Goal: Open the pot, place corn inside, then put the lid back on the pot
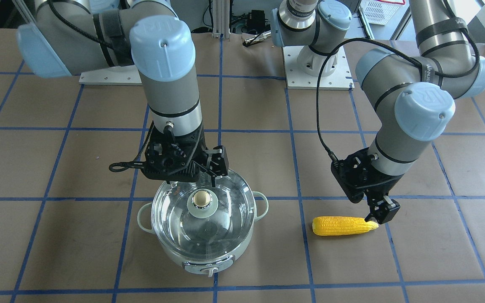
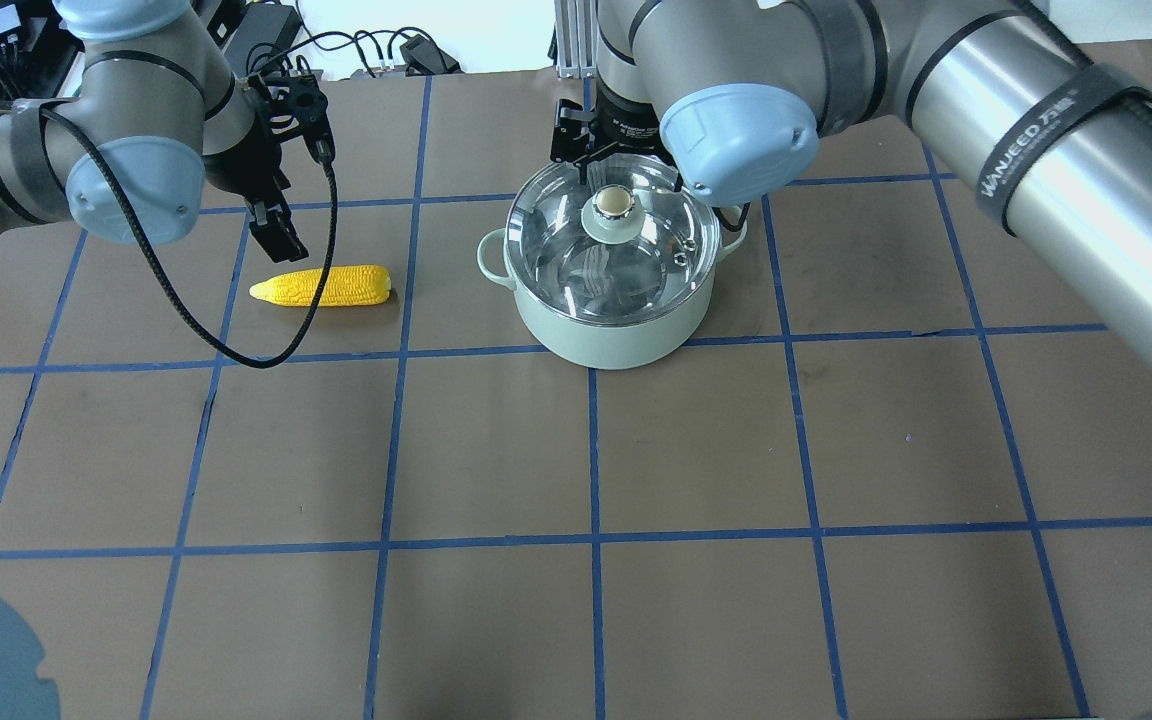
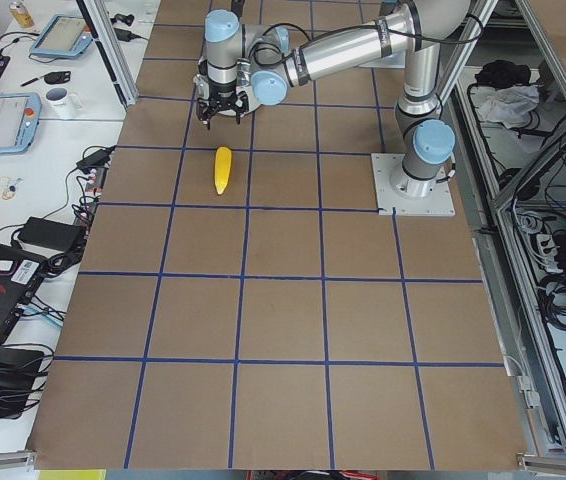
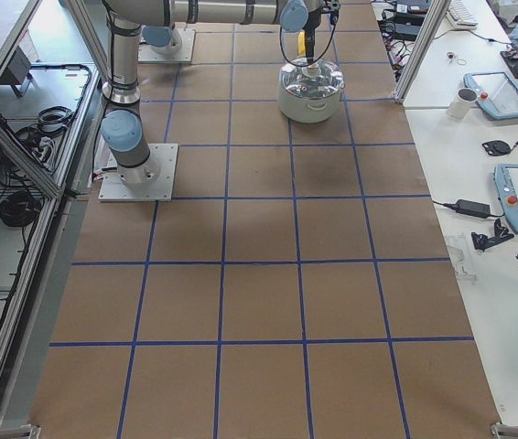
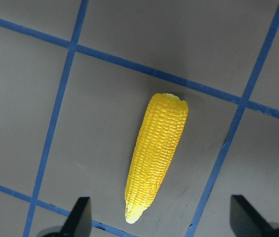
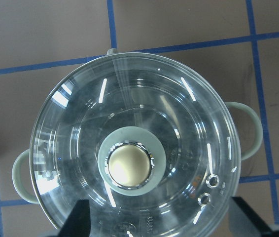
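- The pot [image 1: 209, 256], mint green, stands out from the robot's edge of the table, toward the operators' edge. The glass lid [image 1: 225, 202] sits closed on it.
- The right gripper [image 6: 161, 222] hovers over the lid with its fingers spread wide and holds nothing. The beige knob [image 6: 128, 167] lies slightly off its centre line.
- The yellow corn [image 1: 342, 225] lies flat, well apart from the pot on the robot's left, with its pointed end facing away from the pot.
- The left gripper [image 5: 160, 215] hangs over that pointed end, spread and empty.
- Risk: closing off-centre on the small, smooth knob could let the lid slip, tilt or drop.
- Risk: pinching the tapered tip could squeeze the corn out or roll it away.
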{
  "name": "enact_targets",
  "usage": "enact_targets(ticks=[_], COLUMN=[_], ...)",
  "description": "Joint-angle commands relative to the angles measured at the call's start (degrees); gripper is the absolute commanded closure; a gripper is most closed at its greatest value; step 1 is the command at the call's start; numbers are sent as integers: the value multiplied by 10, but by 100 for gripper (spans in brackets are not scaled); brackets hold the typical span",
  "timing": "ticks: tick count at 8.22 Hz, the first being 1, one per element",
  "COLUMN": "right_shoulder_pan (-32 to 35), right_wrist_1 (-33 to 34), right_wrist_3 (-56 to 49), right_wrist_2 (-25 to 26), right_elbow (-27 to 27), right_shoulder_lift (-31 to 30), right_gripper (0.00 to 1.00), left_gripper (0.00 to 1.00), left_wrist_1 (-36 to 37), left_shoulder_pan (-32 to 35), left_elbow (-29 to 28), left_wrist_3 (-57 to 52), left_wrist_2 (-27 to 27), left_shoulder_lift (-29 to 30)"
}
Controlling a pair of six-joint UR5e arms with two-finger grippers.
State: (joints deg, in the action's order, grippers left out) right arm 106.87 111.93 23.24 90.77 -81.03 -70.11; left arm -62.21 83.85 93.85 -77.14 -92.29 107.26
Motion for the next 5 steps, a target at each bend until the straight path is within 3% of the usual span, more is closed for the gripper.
enact_targets(ticks=[1,4,5], right_shoulder_pan=[7,7,7], right_wrist_1=[57,58,58], right_wrist_3=[1,-14,-15], right_wrist_2=[4,5,12], right_elbow=[0,0,0], right_shoulder_lift=[51,63,63], right_gripper=[2,8,23], left_gripper=[0,0,0], left_wrist_1=[30,55,55], left_shoulder_pan=[0,-14,-32], left_elbow=[-1,1,2], left_wrist_3=[-79,-145,-172], left_wrist_2=[-1,1,3], left_shoulder_lift=[37,78,80])
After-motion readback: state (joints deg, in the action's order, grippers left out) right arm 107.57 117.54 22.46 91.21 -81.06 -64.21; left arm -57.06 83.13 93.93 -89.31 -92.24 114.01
